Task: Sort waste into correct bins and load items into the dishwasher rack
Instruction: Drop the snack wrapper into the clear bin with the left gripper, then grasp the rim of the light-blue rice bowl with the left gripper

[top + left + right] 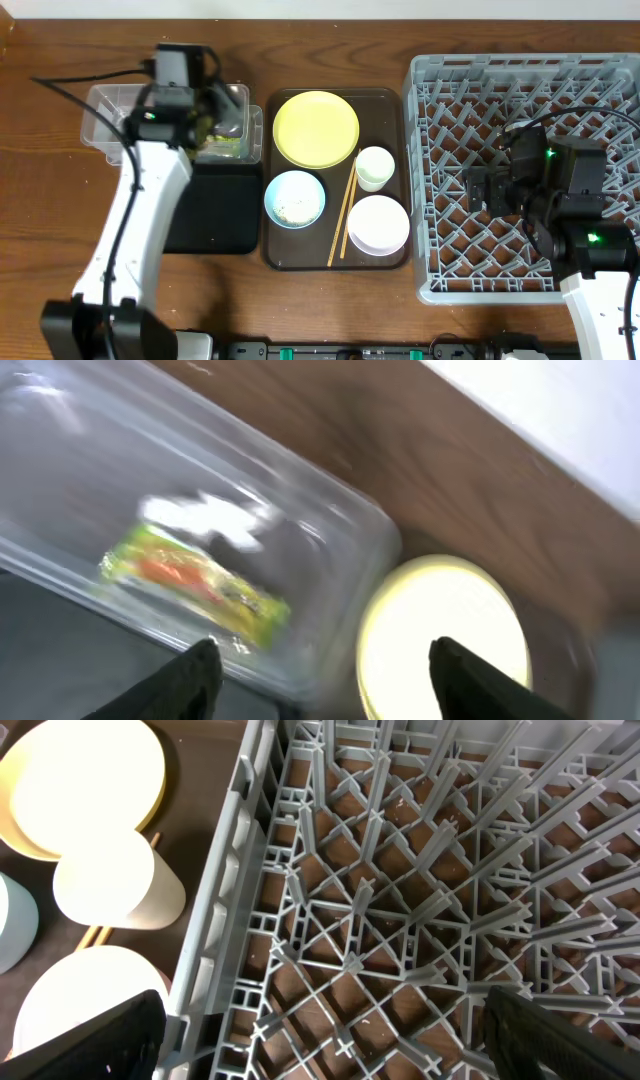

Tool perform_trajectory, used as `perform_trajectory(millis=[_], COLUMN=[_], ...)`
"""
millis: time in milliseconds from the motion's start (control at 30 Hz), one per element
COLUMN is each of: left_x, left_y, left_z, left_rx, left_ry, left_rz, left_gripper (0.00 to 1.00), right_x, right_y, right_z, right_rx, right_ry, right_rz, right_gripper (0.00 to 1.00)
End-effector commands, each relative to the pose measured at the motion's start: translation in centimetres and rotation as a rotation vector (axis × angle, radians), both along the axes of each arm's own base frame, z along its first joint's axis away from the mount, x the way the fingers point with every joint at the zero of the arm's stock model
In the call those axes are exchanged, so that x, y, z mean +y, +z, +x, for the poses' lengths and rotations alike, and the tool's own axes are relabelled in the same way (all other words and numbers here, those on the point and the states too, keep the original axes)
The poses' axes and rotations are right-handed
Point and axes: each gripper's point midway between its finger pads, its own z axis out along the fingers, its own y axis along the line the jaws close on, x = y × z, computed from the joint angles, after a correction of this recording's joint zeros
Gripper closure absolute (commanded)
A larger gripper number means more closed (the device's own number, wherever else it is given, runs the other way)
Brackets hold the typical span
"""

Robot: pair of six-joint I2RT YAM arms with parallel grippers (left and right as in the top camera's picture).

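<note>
The left gripper (325, 685) gaped empty, snack wrapper (195, 585) in the clear tub (330, 525) beyond its jaws; the right gripper (320, 1050) gaped empty above the rack (400, 900).

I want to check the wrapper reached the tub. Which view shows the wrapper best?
The left wrist view: the wrapper lies unobstructed inside the clear tub, its print visible though blurred. Overhead, the left arm covers most of it. The right wrist view shows none of it.

Inside clear tub (330, 530): snack wrapper (195, 582), white tissue (205, 517); yellow plate (440, 625) just beside tub; fingers (188, 682) apart, empty
</note>
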Motion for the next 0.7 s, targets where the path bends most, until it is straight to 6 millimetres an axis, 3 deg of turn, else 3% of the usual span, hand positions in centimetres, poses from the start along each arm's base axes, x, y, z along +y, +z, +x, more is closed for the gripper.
perform_trajectory(millis=[0,233,400,667], left_x=[-4.5,-10.6,-13.6,-16.3], left_y=[-1.6,-6.3,-9.4,-14.3], left_z=[-1.7,-6.0,-7.6,-9.9], left_rx=[0.076,0.28,0.372,0.51], left_ry=[-0.2,-0.339,-0.411,-0.484], left_rz=[0.03,0.055,0.085,0.145], left_gripper=[0.24,0.29,0.34,0.4], right_x=[0.0,0.0,0.0,0.0], right_y=[1.2,1.2,1.2,1.2], right_z=[0.2,0.2,0.2,0.2], right_rx=[-0.029,-0.029,-0.028,-0.028], right_ry=[-0.007,-0.007,-0.006,-0.006], right_rz=[0.016,0.016,0.016,0.016], right_gripper=[0.01,0.01,0.01,0.01])
